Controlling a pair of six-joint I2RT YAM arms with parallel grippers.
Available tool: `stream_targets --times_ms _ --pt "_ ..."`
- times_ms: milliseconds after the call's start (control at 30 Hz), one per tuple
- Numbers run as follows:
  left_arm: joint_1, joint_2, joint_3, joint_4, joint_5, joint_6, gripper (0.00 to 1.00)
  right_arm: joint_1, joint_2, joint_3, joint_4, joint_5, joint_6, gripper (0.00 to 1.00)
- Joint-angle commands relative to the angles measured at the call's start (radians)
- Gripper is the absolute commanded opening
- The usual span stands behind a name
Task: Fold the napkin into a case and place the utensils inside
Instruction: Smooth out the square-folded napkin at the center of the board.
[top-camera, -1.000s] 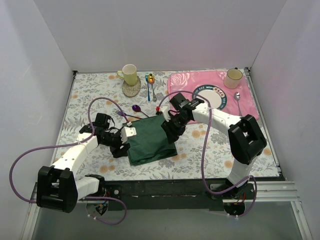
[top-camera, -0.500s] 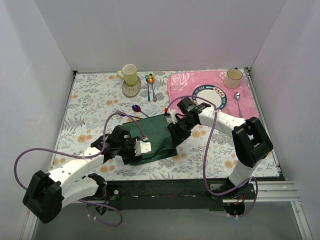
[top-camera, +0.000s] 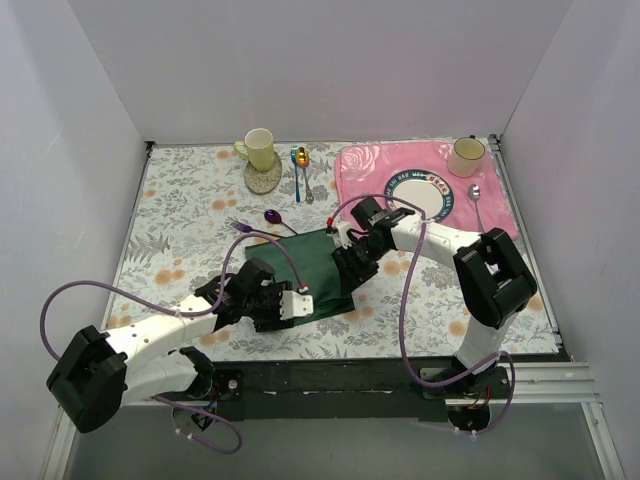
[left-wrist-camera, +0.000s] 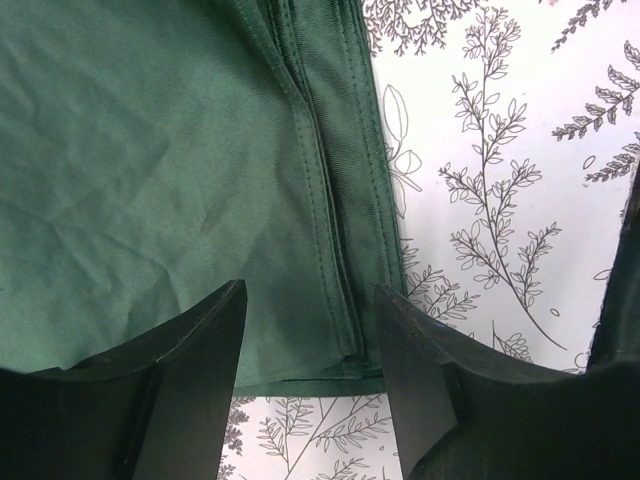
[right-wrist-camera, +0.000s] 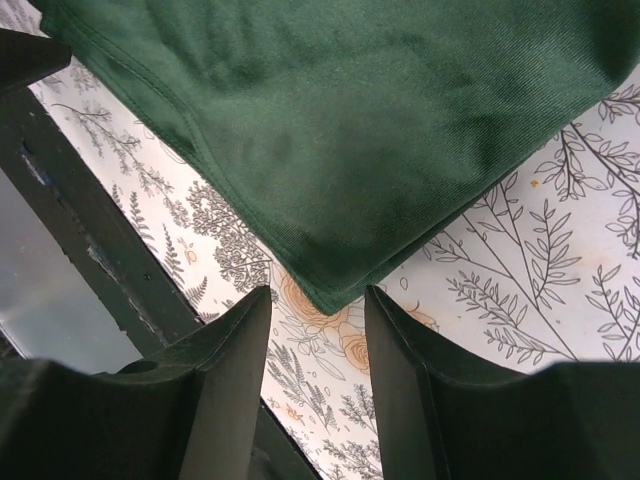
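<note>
Napkin (top-camera: 312, 265), folded into a flat dark green rectangle, lies beneath both sets of jaws. Its stacked hems run between the left gripper's (left-wrist-camera: 310, 300) parted jaws, and one corner sits between the right gripper's (right-wrist-camera: 318, 300), also spread. Beyond both jaws, off the cloth, lie the purple spoon (top-camera: 273, 216) and purple fork (top-camera: 240, 227).

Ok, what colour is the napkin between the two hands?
The napkin is plain dark green, with no pattern; it shows clearest in the left wrist view.
</note>
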Motion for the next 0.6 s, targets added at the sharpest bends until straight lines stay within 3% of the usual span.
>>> stream_targets --times_ms 0,233,567 --pt "-0.038 0.012 -0.013 0.045 -0.037 0.003 0.53 0.006 0.029 0.005 0.026 0.005 0.016 0.51" --pt "-0.061 0.035 -0.019 0.066 -0.065 0.004 0.5 0.007 0.063 0.021 0.02 0.005 0.016 0.48" --pt "-0.069 0.04 -0.036 0.068 -0.086 0.022 0.29 0.007 0.066 0.018 0.005 0.013 0.007 0.36"
